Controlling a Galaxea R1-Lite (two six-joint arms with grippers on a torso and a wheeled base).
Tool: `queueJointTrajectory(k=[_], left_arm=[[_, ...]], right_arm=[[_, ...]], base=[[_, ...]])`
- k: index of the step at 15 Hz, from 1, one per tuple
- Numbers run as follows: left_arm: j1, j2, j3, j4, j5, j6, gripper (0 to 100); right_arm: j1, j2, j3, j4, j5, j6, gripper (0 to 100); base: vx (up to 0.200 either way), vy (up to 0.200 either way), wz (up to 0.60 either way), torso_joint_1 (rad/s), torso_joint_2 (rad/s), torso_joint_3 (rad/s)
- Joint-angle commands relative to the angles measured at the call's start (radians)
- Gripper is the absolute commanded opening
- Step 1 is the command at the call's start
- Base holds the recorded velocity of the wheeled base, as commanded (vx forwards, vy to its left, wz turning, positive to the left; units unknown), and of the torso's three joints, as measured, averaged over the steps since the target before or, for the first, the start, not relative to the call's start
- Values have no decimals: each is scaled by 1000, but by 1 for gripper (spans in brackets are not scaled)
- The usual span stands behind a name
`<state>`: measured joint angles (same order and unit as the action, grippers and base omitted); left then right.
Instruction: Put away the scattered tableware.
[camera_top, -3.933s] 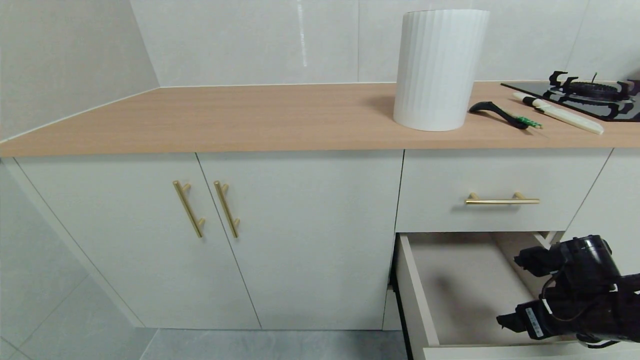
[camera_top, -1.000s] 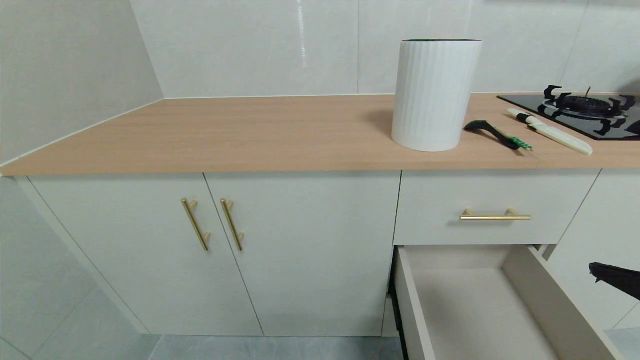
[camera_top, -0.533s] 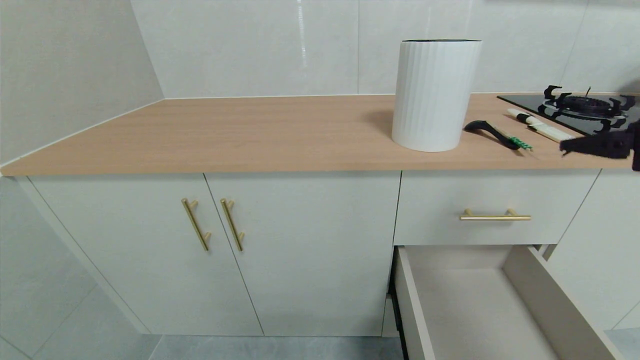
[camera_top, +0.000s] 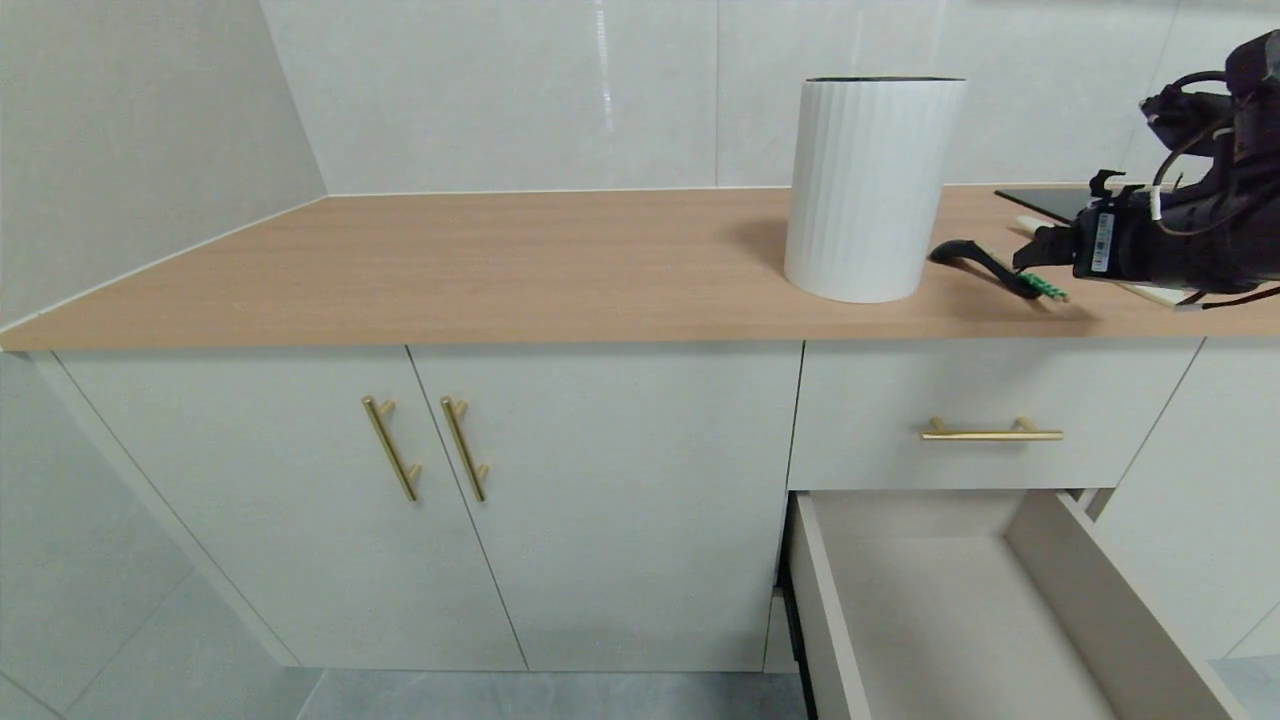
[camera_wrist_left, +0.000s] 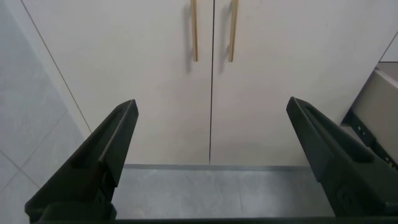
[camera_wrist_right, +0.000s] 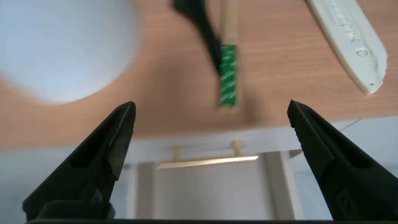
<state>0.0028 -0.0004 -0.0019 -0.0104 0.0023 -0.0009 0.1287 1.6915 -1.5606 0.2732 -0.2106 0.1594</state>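
A black-handled utensil lies on the wooden counter right of a tall white ribbed container. Beside it is a thin stick with a green patterned end. In the right wrist view the black handle, the green end and a white knife lie below my right gripper, which is open. In the head view that gripper hovers just over the utensil's green end and hides most of the knife. My left gripper is open and faces the cabinet doors low down.
The lower drawer stands pulled out under a closed drawer with a gold handle. A black hob sits at the counter's far right. Two cabinet doors with gold handles are at the left. The counter's left half is bare.
My right arm has risen from beside the open drawer to above the counter and moved left over the utensils. The head camera shifted after the earliest frame.
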Motion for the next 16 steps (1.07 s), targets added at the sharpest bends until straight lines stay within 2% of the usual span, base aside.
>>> queueJointTrajectory(k=[1, 15, 16], left_arm=[[0, 0, -1, 0, -1, -1, 100], [0, 0, 0, 0, -1, -1, 100], [0, 0, 0, 0, -1, -1, 100]], right_arm=[[-17, 65, -21, 0, -1, 0, 100], [-17, 116, -29, -8, -9, -3, 100], [-17, 116, -29, -6, -7, -3, 0]], base=[[0, 0, 0, 0, 0, 0], [0, 0, 0, 0, 0, 0], [0, 0, 0, 0, 0, 0]])
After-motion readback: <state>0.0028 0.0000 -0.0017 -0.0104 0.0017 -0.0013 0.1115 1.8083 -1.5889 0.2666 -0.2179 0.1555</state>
